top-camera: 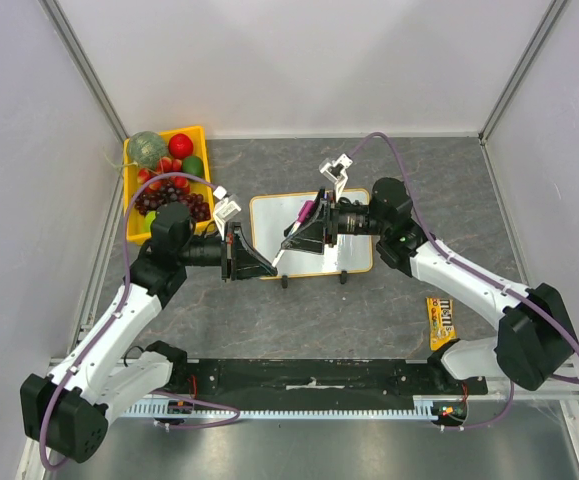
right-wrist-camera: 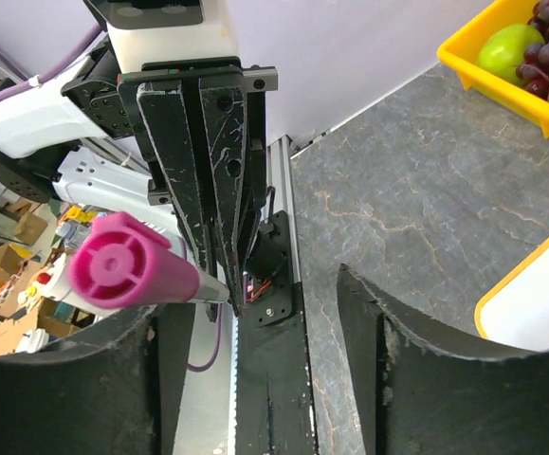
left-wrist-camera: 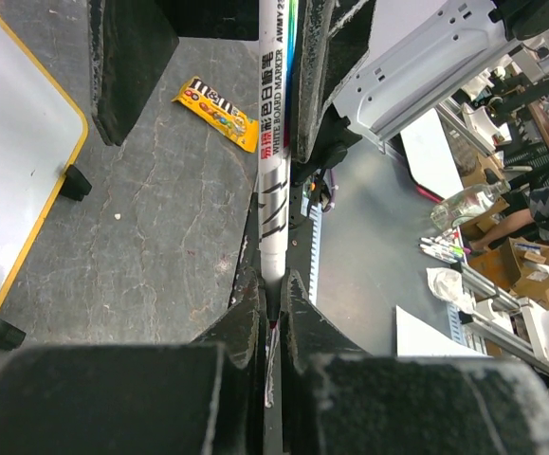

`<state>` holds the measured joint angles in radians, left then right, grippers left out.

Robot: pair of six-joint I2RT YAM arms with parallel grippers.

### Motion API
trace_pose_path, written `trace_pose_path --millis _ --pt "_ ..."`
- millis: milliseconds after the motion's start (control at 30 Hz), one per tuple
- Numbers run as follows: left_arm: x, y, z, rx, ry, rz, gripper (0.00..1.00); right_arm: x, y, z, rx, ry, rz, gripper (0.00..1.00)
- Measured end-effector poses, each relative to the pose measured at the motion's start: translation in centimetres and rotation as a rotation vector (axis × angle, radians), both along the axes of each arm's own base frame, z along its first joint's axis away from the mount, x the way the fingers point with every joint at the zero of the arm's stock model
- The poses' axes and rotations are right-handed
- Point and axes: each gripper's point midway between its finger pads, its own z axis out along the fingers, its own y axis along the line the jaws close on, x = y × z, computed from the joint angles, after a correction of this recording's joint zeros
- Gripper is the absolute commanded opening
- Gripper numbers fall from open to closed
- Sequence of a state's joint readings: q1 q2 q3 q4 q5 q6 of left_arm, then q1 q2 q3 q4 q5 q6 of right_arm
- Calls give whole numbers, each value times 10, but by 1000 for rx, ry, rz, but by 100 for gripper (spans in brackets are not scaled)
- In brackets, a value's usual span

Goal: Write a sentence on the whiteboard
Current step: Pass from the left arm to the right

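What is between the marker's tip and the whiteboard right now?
A pink cap, seemingly still on the marker. The left hand clamps the marker's other end; the right hand, open, flanks the cap. The visible part of the whiteboard is bare.

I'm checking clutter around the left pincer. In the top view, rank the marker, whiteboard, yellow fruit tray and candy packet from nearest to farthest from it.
1. marker, gripped in the left pincer.
2. whiteboard, just to its right.
3. yellow fruit tray, in the back left corner.
4. candy packet, far right, toward the near edge.
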<state>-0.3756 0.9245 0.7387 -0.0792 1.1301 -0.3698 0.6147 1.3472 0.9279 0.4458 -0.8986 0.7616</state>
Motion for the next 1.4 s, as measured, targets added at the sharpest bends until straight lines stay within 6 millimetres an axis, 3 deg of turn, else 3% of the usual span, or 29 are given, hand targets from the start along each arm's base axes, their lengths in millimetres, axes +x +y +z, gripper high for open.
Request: trace_pose_path --millis 500,667,767,933,967,1033,1067,1167,1267,1400 --pt "0 0 -5 7 20 2 2 -5 -1 -4 -13 32 26 36" --pt "0 -1 -6 9 26 0 2 -8 -1 -3 -13 44 38 19" --pt "1 -1 -9 13 32 4 2 -10 -1 -2 -11 54 49 0" --pt "0 -2 -9 15 33 0 2 -11 -2 -2 -11 49 48 0" --pt "0 -2 -10 16 34 2 4 -11 -2 -3 -12 49 48 0" --pt "1 -2 -11 22 40 10 21 -11 -2 -4 -13 49 45 0" --pt "1 -2 -12 24 43 13 40 -11 -2 -5 -14 52 41 0" --pt "3 -2 -16 38 59 24 66 -9 -3 -11 -22 61 20 0" --pt "6 0 -21 60 72 50 77 -5 -7 -23 -39 75 -34 0" --pt "11 2 -28 92 92 92 83 3 -14 -40 -69 91 -130 0"
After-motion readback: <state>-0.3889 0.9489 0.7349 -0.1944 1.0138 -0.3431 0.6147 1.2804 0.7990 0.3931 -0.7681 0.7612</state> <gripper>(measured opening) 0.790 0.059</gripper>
